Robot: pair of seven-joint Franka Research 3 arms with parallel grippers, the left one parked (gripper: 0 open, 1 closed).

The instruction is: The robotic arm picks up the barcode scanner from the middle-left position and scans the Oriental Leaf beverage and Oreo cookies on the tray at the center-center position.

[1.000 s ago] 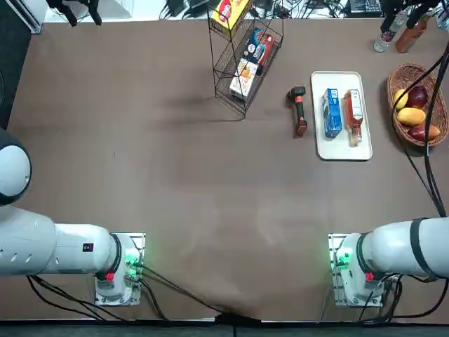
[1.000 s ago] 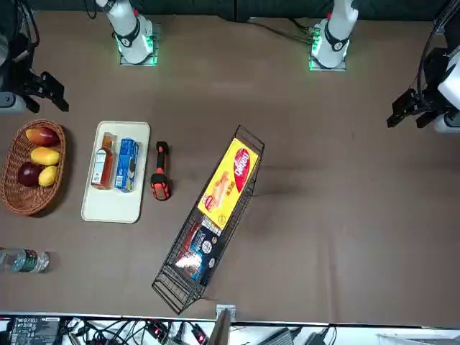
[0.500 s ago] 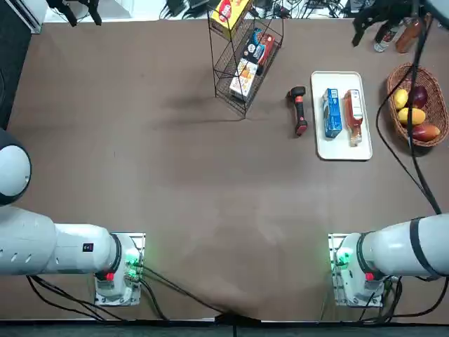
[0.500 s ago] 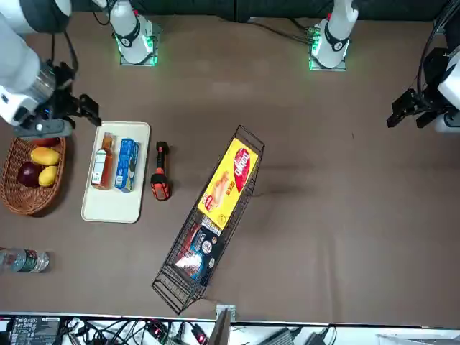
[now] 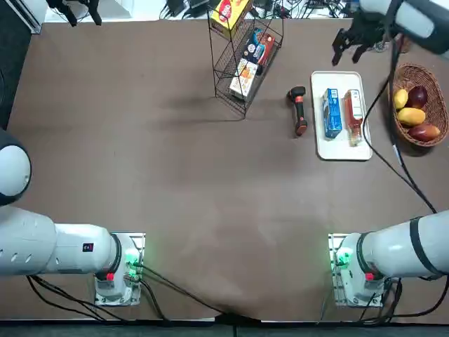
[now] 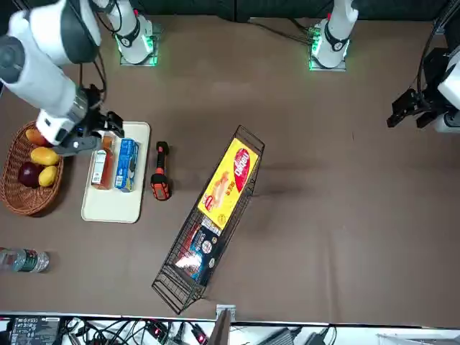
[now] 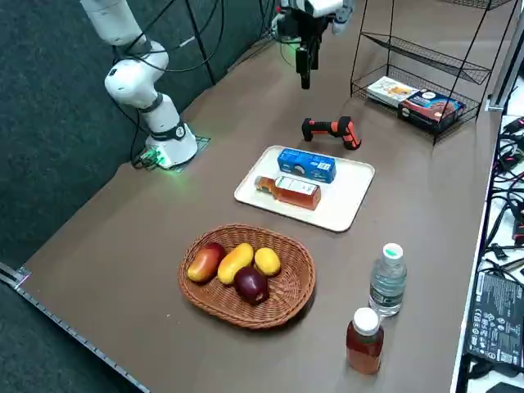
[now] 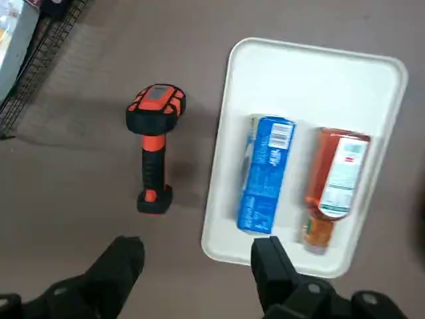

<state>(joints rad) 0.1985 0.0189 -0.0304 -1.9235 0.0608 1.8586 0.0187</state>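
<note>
Tool [image 5: 351,45] hangs open above the tabletop [image 5: 175,175] beyond the tray's [image 5: 341,147] far end. Scanner [image 5: 299,110] lies just beside the tray; Oreos [image 5: 332,112] and bottle [image 5: 353,116] lie inside.

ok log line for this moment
right end effector: open, above table near tray | scanner: on table, untouched | bottle, oreos: on tray
</note>
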